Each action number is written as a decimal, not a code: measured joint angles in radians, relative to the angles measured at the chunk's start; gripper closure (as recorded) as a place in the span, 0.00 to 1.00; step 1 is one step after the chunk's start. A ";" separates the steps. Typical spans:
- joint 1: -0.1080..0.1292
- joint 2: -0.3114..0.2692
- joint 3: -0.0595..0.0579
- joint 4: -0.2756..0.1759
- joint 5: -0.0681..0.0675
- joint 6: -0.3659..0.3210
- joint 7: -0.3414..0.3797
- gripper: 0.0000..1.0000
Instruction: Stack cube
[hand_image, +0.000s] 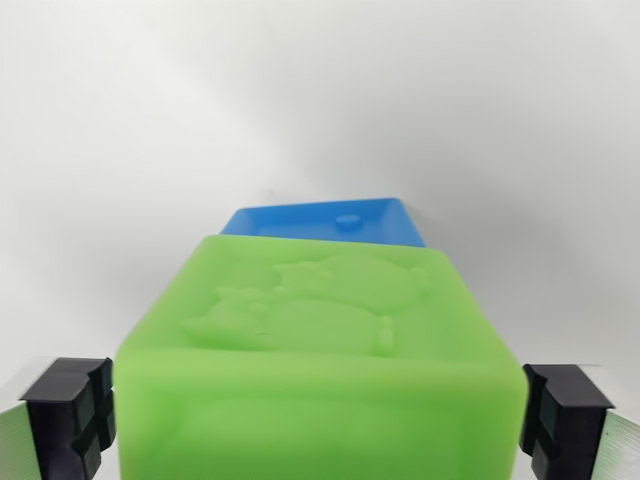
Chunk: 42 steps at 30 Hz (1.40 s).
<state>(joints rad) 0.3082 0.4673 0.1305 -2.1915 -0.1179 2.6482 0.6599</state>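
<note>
A green cube (330, 340) with a raised animal figure on its top face fills the lower middle of the wrist view. My gripper (318, 418) has a black pad on each side of it, the left pad (72, 412) and the right pad (562, 412) both pressed against the cube's side walls, so it is shut on the green cube. A blue cube (325, 220) shows just beyond the green one's far edge, with only its top face and a small round stud in sight. Whether the green cube rests on the blue one cannot be told.
A plain white surface (320, 90) lies all around and behind the two cubes, with a soft shadow (190, 200) to the right of the blue cube.
</note>
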 joint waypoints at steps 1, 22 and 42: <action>0.000 -0.002 0.000 0.000 0.000 -0.001 0.000 0.00; -0.008 -0.118 0.014 -0.010 0.028 -0.102 -0.018 0.00; -0.009 -0.278 0.019 0.008 0.075 -0.276 -0.050 0.00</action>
<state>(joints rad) 0.2996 0.1890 0.1494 -2.1836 -0.0433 2.3722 0.6097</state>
